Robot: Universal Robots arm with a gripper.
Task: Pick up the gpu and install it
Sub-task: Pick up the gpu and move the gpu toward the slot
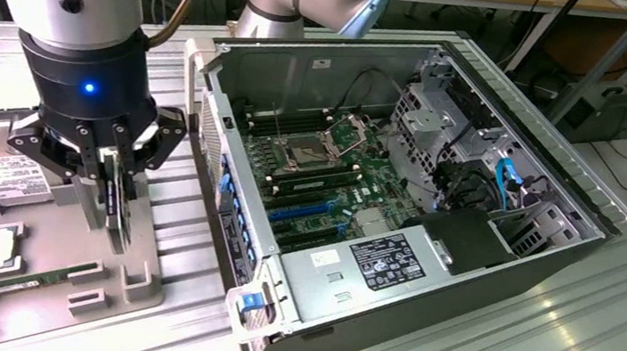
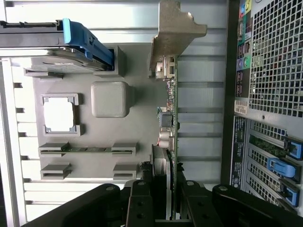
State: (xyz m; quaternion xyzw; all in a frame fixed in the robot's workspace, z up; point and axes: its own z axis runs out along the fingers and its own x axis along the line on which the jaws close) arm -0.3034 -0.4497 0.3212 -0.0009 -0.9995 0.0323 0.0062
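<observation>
Jaws tight on upright gpu (image 1: pixel 116 205), tray (image 1: pixel 37 285) beneath, computer case (image 1: pixel 301 75) beside.

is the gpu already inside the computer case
No, the gpu is gripped by the end effector at the grey tray, outside the computer case.

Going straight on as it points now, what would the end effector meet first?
Likely the grey tray below: the end effector points down at it, gripping the gpu, whose lower edge would touch first. The gap between them is unclear.
</observation>
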